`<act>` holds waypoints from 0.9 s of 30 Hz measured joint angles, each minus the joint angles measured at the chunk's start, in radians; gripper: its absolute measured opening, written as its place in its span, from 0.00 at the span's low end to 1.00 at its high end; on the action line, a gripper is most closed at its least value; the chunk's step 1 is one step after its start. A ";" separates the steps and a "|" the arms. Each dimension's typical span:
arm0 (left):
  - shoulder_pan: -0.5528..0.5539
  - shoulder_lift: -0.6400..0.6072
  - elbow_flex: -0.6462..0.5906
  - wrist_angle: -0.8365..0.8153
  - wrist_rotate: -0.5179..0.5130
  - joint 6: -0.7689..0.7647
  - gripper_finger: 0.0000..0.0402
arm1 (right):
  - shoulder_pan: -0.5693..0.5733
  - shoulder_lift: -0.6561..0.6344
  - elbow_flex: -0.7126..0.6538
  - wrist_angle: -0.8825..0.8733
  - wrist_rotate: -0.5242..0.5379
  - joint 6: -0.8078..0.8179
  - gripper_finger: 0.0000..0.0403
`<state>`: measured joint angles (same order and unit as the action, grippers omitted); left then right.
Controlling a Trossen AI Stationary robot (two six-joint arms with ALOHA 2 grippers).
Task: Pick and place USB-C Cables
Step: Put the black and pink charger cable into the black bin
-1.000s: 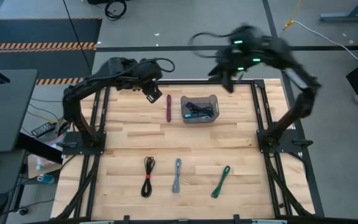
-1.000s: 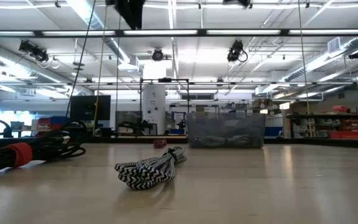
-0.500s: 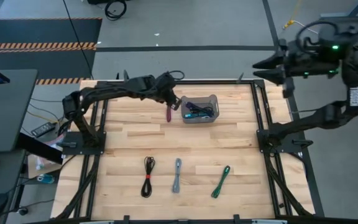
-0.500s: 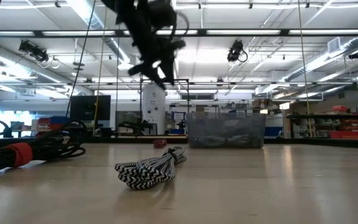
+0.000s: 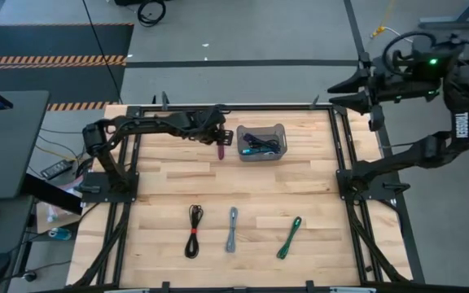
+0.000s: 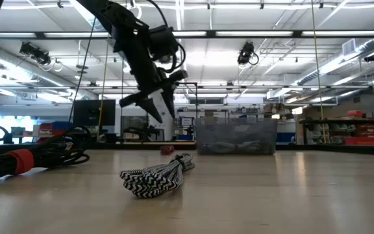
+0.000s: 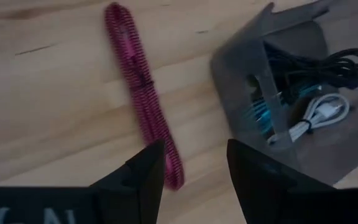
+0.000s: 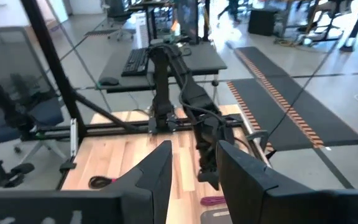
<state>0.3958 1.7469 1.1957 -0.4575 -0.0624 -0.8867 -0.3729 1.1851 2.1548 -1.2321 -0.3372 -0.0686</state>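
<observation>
A maroon USB-C cable (image 7: 143, 93) lies flat on the wood, just left of the translucent grey bin (image 5: 260, 155). The bin holds black, teal and white cables (image 7: 309, 93). My left gripper (image 7: 197, 180) hovers open above the maroon cable's near end, fingers slanting down, touching nothing; the low view shows the left gripper (image 6: 143, 110) clear of the table. Black (red tie) (image 5: 194, 230), grey (image 5: 232, 229) and green (image 5: 290, 237) cables lie in a row near the front edge. My right gripper (image 5: 344, 91) is open and raised beyond the table's far right corner.
The bin's wall (image 7: 253, 74) stands close to the right of the left gripper's fingers. The metal frame rails (image 5: 336, 146) run along both table sides. Bare wood lies between the bin and the front row of cables.
My left gripper has come down from above the far left of the table toward the maroon cable beside the bin, rolling at the wrist as it sank. My right gripper has swung from over the bin out and up past the table's far right corner, then held still.
</observation>
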 joint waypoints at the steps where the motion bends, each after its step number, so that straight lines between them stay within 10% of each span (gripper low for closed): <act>1: 0.000 0.010 0.000 0.014 0.000 0.001 0.43 | 0.000 0.006 0.000 -0.001 -0.006 -0.004 0.33; 27: 0.011 0.160 0.000 0.121 0.037 0.079 0.38 | 0.000 0.071 0.000 0.002 -0.100 0.014 0.33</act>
<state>0.4068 1.9067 1.1954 -0.3367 -0.0256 -0.8074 -0.3725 1.2557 2.1548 -1.2301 -0.4369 -0.0547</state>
